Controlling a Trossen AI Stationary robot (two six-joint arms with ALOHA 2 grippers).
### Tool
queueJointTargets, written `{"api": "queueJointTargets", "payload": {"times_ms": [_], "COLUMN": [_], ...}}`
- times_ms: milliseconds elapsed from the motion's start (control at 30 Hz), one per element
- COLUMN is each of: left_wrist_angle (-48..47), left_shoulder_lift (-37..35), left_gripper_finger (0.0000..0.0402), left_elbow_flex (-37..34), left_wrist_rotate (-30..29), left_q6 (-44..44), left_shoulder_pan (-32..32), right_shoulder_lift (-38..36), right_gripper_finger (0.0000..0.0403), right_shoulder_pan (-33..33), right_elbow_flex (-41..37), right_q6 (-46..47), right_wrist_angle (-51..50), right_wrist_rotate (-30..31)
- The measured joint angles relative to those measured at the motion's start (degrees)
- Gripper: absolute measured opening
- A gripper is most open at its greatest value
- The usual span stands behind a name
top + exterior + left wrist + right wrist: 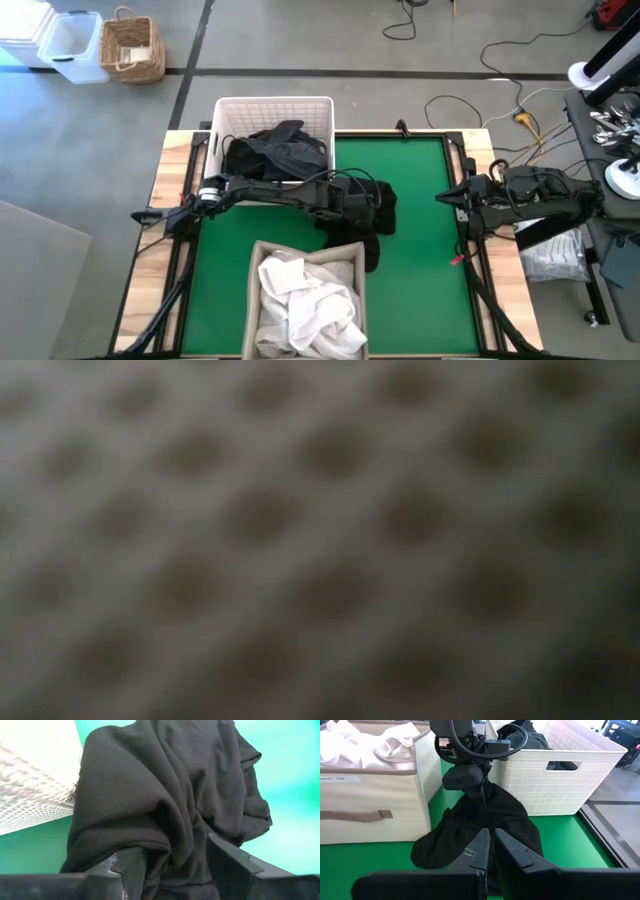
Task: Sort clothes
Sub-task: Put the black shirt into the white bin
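Left end effector (481, 785) pinched crumpled black fabric garment (372, 215) on green mat, between white plastic basket (275, 108) and beige fabric bin (305, 250). Right end effector (447, 197) pressed together at desk's right edge.

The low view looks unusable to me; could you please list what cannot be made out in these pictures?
- Low view: wholly blurred by a mesh pattern against the lens; nothing of the table shows.
- High view: the left gripper blends into the black garment; its fingertips are lost.
- Left wrist view: the garment fills the middle of the frame and hides the mat beneath.
- High view: the white basket's lower contents lie under dark clothes.
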Motion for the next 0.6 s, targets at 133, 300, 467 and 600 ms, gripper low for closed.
{"api": "queueJointTargets", "payload": {"times_ms": [133,300,467,600], "left_wrist_angle": [0.04,0.07,0.21,0.28], "left_shoulder_lift": [0.0,0.07,0.11,0.13], "left_gripper_finger": [0.0159,0.0128,0.009,0.006], "left_elbow_flex": [-0.02,-0.02,-0.06,-0.08], "left_wrist_rotate": [-0.06,-0.24,-1.14,-1.49], "left_q6": [0.19,0.21,0.23,0.23], "left_shoulder_pan": [-0.02,-0.09,-0.12,-0.15], "right_shoulder_lift": [0.0,0.0,0.0,0.0], "right_gripper_finger": [0.0018,0.0018,0.0018,0.0018], "right_shoulder_pan": [0.0,0.0,0.0,0.0], "right_elbow_flex": [0.0,0.0,0.0,0.0], "right_q6": [-0.28,-0.39,-0.57,-0.69], "right_wrist_angle": [0.0,0.0,0.0,0.0], "right_wrist_rotate": [0.0,0.0,0.0,0.0]}}
